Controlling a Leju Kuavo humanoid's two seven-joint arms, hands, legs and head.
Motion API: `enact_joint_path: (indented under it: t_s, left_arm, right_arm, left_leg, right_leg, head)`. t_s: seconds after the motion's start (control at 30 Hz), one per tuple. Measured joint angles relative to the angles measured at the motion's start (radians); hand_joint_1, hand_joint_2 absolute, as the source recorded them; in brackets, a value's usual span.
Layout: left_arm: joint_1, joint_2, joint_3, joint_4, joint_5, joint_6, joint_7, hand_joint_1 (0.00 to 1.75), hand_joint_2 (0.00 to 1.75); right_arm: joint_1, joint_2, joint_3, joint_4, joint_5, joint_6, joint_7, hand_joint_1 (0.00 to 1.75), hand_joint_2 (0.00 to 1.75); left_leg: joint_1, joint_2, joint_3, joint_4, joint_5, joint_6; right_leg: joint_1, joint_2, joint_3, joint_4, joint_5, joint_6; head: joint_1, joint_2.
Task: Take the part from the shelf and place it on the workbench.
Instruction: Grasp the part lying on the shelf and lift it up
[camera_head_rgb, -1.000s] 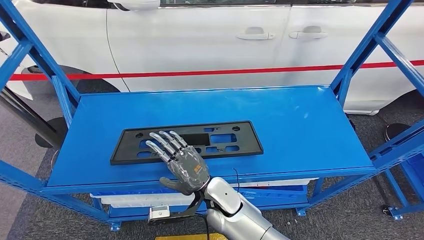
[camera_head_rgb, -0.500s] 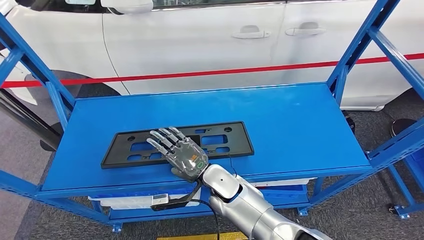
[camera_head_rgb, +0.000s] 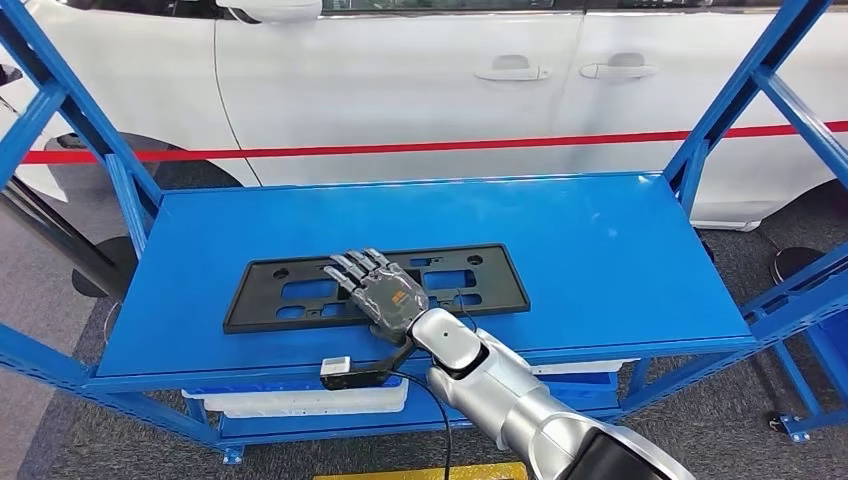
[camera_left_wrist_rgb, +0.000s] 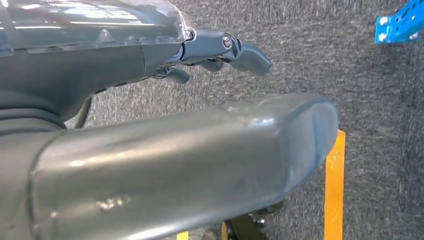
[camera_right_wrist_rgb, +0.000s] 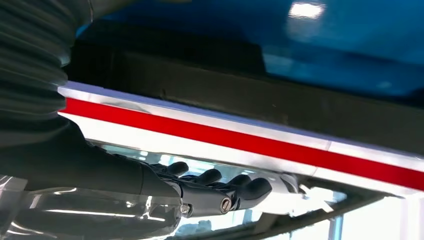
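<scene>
Your right hand (camera_head_rgb: 380, 292) lies flat over the middle of the black plate frame (camera_head_rgb: 290, 292), fingers stretched out and apart, grasping nothing; whether the palm touches the frame you cannot tell. The frame lies flat on the blue shelf (camera_head_rgb: 600, 250), toward its front left. Your left hand (camera_left_wrist_rgb: 220, 50) hangs over grey carpet, fingers loosely curled, holding nothing. Behind the shelf stands a white car (camera_head_rgb: 400, 80).

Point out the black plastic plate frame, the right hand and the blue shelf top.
black plastic plate frame (camera_head_rgb: 285, 292), head view, left half.
right hand (camera_head_rgb: 385, 297), head view, back of hand.
blue shelf top (camera_head_rgb: 600, 260), head view, bare surface.
</scene>
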Motion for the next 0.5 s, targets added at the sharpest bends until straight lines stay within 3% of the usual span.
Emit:
enact_joint_path:
  t_s: [0.03, 0.07, 0.1, 0.2, 0.27, 0.37, 0.43, 0.5]
  left_arm:
    - [0.0, 0.0, 0.0, 0.0, -0.002, 0.0, 0.001, 0.0, 0.0]
    - [0.0, 0.0, 0.0, 0.0, -0.003, 0.0, 0.003, 0.0, 0.0]
    - [0.0, 0.0, 0.0, 0.0, -0.005, 0.0, 0.004, 0.0, 0.0]
    - [-0.001, -0.002, 0.001, 0.0, -0.008, 0.0, 0.006, 0.0, 0.0]
    - [-0.002, -0.004, 0.002, 0.0, -0.01, 0.0, 0.006, 0.0, 0.0]
    - [-0.002, -0.004, 0.005, 0.0, -0.011, 0.001, 0.007, 0.0, 0.0]
    - [-0.002, -0.005, 0.006, 0.0, -0.015, 0.002, 0.008, 0.0, 0.0]
    - [-0.002, -0.006, 0.01, 0.0, -0.02, 0.002, 0.009, 0.0, 0.0]
  right_arm:
    - [-0.005, 0.002, 0.0, 0.014, 0.002, 0.009, 0.006, 1.73, 1.75]
    - [-0.01, 0.004, 0.0, 0.027, 0.004, 0.018, 0.012, 1.75, 1.75]
    - [-0.017, 0.007, 0.0, 0.04, 0.005, 0.03, 0.016, 1.75, 1.75]
    - [-0.043, 0.021, 0.0, 0.079, -0.001, 0.075, 0.028, 1.75, 1.75]
    - [-0.054, 0.029, 0.0, 0.1, -0.008, 0.087, 0.032, 1.75, 1.75]
    - [-0.058, 0.035, -0.001, 0.121, -0.012, 0.088, 0.033, 1.75, 1.75]
    - [-0.06, 0.039, -0.002, 0.131, -0.016, 0.088, 0.033, 1.75, 1.75]
    - [-0.062, 0.042, -0.004, 0.141, -0.024, 0.086, 0.033, 1.75, 1.75]
  left_leg:
    - [0.0, 0.0, 0.0, 0.0, 0.0, 0.0]
    - [0.0, -0.001, 0.001, 0.0, 0.0, 0.0]
    - [0.0, -0.001, 0.003, 0.0, 0.0, 0.0]
    - [-0.003, -0.003, 0.008, 0.0, -0.002, -0.005]
    - [-0.005, -0.003, 0.008, -0.001, -0.002, -0.016]
    - [-0.005, -0.003, 0.009, -0.003, -0.005, -0.035]
    - [-0.004, -0.003, -0.016, 0.055, -0.045, -0.044]
    - [-0.001, -0.002, -0.075, 0.186, -0.111, -0.05]
  right_leg:
    - [-0.001, 0.0, -0.024, 0.049, -0.014, 0.001]
    - [-0.001, 0.0, -0.033, 0.065, -0.01, 0.001]
    - [-0.001, 0.0, -0.02, 0.038, 0.014, -0.001]
    - [0.004, 0.0, 0.083, -0.167, 0.102, -0.017]
    - [0.01, -0.001, 0.111, -0.228, 0.113, -0.023]
    - [0.008, -0.001, 0.114, -0.239, 0.122, -0.035]
    - [0.001, -0.003, 0.119, -0.25, 0.13, -0.045]
    - [0.002, -0.004, 0.118, -0.252, 0.131, -0.049]
  head:
    - [0.0, 0.0]
    - [0.0, 0.0]
    - [0.0, 0.0]
    - [0.0, 0.0]
    - [0.0, 0.0]
    - [0.001, 0.0]
    - [-0.002, 0.0]
    - [-0.005, 0.0]
